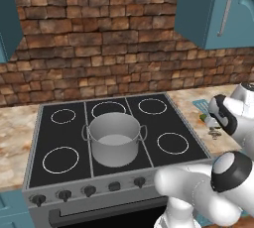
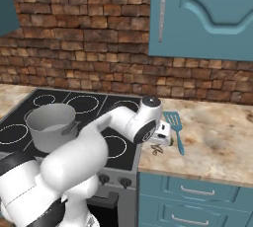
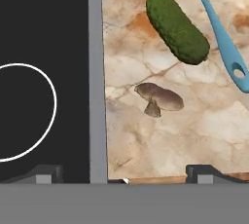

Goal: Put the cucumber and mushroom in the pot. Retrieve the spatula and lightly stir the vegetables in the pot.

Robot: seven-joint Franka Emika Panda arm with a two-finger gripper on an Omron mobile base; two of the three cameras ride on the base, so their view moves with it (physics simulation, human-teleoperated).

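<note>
In the hand view my gripper (image 3: 126, 175) is open and holds nothing, hovering over the marble counter beside the stove. The tan mushroom (image 3: 159, 99) lies on its side just ahead, between the lines of the two fingertips. Beyond it the dark green cucumber (image 3: 178, 27) lies at a slant, and the teal spatula (image 3: 221, 28) rests right next to it. The steel pot (image 1: 115, 138) stands on the middle of the cooktop, left of the hand, and looks to hold no vegetables. The spatula (image 2: 174, 126) also shows on the counter just past my hand.
The black cooktop (image 3: 44, 72) with its grey rim borders the counter on the left of the hand view. Knobs line the stove front (image 1: 89, 191). A brick wall and teal cabinets (image 2: 202, 16) stand behind. Open counter (image 2: 217, 137) stretches to the right.
</note>
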